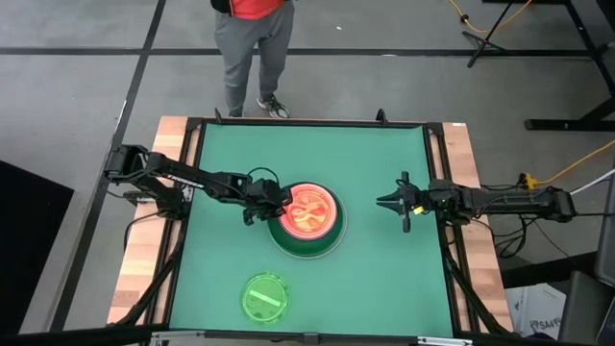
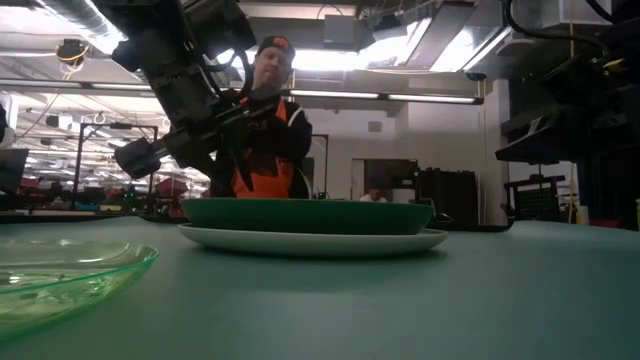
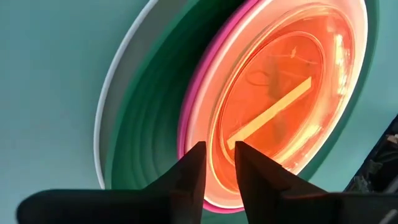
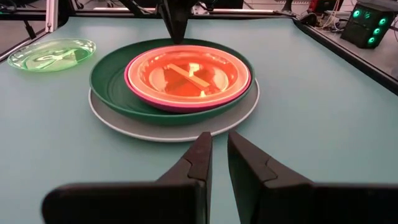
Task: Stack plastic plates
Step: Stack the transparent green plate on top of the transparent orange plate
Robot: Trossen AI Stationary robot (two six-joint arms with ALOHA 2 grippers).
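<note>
High view shows the left gripper [image 1: 274, 204], fingers narrowly parted and empty, at the plate stack's [image 1: 327, 242] nine o'clock rim, lime green plate [image 1: 263, 297] apart at six, right gripper [image 1: 387, 202] waiting at three.

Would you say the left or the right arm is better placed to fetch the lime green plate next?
Probably left: the left gripper hovers at the stack's near-left edge, closer to the lime green plate.
</note>
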